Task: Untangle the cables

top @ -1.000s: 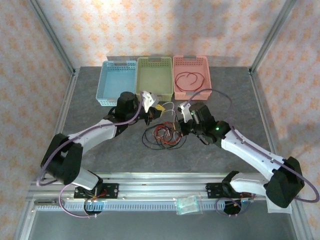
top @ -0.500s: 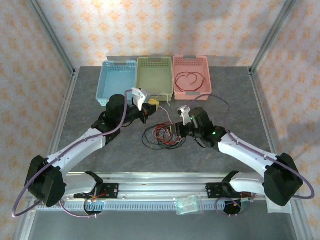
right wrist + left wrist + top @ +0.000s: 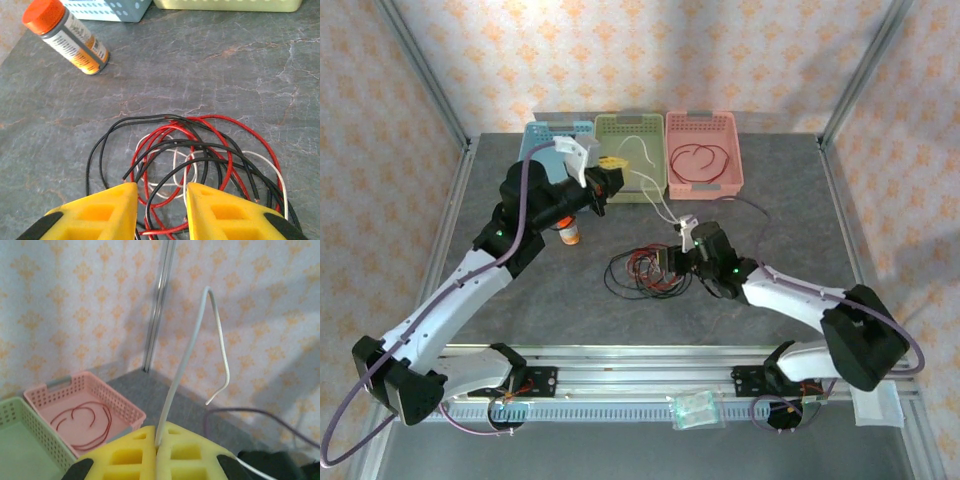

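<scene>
A tangle of red, black and white cables (image 3: 640, 272) lies on the grey table between the arms. My right gripper (image 3: 671, 263) is low at its right edge. In the right wrist view this gripper (image 3: 160, 197) is open, its yellow fingers (image 3: 107, 210) hovering above the cables (image 3: 200, 150) without pinching any. My left gripper (image 3: 612, 163) is raised over the baskets and shut on a white cable (image 3: 655, 195) that trails down towards the tangle. From the left wrist, the white cable (image 3: 185, 365) rises out of the closed gripper (image 3: 159, 432).
Blue (image 3: 535, 135), green (image 3: 630, 125) and pink (image 3: 703, 122) baskets stand in a row at the back. A dark red cable (image 3: 698, 160) lies coiled in the pink one. An orange-capped bottle (image 3: 570, 233) lies on the table left of the tangle.
The left arm has risen and swung back-left, drawing the white cable out of the tangle. The right gripper has opened and lowered towards the tangle.
</scene>
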Controlling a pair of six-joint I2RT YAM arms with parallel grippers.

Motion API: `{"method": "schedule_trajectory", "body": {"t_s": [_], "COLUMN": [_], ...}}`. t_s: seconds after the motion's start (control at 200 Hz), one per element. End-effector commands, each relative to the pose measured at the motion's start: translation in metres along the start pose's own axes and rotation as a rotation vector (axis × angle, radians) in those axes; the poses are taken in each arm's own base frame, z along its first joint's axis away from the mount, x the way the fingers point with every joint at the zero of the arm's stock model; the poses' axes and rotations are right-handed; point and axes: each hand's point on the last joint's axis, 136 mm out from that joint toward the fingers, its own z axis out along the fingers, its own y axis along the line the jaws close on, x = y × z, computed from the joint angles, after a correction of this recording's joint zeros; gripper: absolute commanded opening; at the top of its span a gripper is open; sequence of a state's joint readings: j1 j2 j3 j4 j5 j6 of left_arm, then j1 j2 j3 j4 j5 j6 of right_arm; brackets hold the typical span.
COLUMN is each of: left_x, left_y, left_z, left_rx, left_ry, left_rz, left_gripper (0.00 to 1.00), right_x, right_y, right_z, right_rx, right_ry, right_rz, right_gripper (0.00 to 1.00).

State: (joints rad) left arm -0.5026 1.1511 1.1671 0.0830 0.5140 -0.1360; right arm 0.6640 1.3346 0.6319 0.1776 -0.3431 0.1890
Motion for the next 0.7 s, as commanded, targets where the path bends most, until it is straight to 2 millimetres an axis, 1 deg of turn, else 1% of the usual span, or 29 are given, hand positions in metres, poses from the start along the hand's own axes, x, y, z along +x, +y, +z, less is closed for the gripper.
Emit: {"method": "schedule_trajectory", "body": {"t_s": [0.0,0.07,0.085,0.09,0.145,0.22,0.315,0.401,0.486,0.546,0.571,0.611,0.661,0.671,0.696], "left_x": [-0.035,-0.055,-0.058,-0.056,-0.07,-0.079,-0.083,-0.08,-0.073,-0.068,-0.064,-0.058,-0.049,-0.048,-0.041], "left_y": [-0.005,0.001,0.002,0.003,0.01,0.022,0.043,0.06,0.074,0.084,0.087,0.095,0.104,0.105,0.11], "left_z": [-0.013,-0.019,-0.02,-0.019,-0.022,-0.023,-0.023,-0.02,-0.011,-0.004,0.001,0.008,0.017,0.018,0.024], "left_rx": [-0.035,-0.095,-0.11,-0.112,-0.172,-0.259,-0.381,-0.472,-0.536,-0.571,-0.578,-0.599,-0.619,-0.62,-0.627], "left_ry": [-0.054,-0.083,-0.084,-0.074,-0.077,-0.06,-0.043,-0.015,0.019,0.035,0.045,0.063,0.088,0.091,0.107], "left_rz": [-0.053,-0.069,-0.074,-0.078,-0.082,-0.085,-0.088,-0.076,-0.062,-0.05,-0.043,-0.035,-0.03,-0.03,-0.03], "left_gripper": [0.0,0.0,0.0,0.0,0.0,0.0,0.0,0.0,0.0,0.0,0.0,0.0,0.0,0.0,0.0], "right_x": [-0.016,-0.01,-0.01,-0.009,-0.004,0.002,0.006,0.007,0.005,0.003,0.002,-0.002,-0.004,-0.009,-0.012], "right_y": [-0.007,-0.012,-0.013,-0.013,-0.016,-0.018,-0.018,-0.017,-0.015,-0.014,-0.013,-0.012,-0.014,-0.011,-0.01], "right_z": [0.006,0.011,0.012,0.012,0.015,0.017,0.014,0.007,-0.003,-0.011,-0.015,-0.022,-0.027,-0.032,-0.037], "right_rx": [0.03,0.043,0.044,0.044,0.047,0.046,0.043,0.036,0.032,0.032,0.032,0.036,0.048,0.043,0.043], "right_ry": [-0.085,-0.073,-0.073,-0.073,-0.064,-0.053,-0.048,-0.06,-0.076,-0.092,-0.1,-0.117,-0.124,-0.143,-0.159], "right_rz": [0.03,0.041,0.044,0.044,0.051,0.059,0.068,0.071,0.066,0.06,0.058,0.055,0.055,0.053,0.053], "right_gripper": [0.31,0.31,0.31,0.31,0.31,0.31,0.32,0.32,0.35,0.41,0.49,0.55,0.57,0.58,0.59]}}
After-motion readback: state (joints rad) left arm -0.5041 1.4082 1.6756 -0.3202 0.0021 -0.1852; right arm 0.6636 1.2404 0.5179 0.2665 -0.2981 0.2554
